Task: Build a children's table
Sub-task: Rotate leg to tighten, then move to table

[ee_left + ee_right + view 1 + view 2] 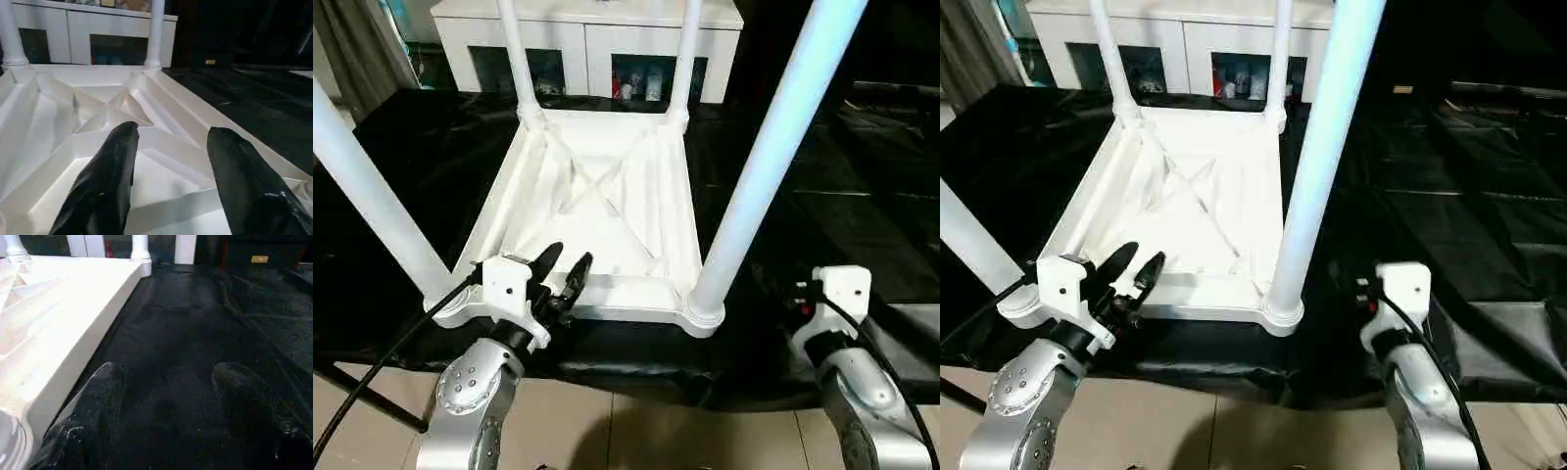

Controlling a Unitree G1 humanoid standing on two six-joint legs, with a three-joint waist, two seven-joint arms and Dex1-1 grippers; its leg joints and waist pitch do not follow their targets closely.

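The table [597,196] lies upside down on the black tabletop [822,196], four legs [773,157] standing in its sockets, so both grippers, left [566,270] and right [171,382], hover with fingers apart, holding nothing.

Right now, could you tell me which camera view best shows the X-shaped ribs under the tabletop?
The left eye view: the X-shaped ribs show whole from above. The right eye view matches it. The left wrist view sees them low, behind its fingers. The right wrist view catches only an edge.

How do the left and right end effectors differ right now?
The left end effector hangs over the table top's near rim; the right end effector sits off to the side over the black cover. The left shows in the head views; the right's fingers show best in its wrist view. Both are open and empty.
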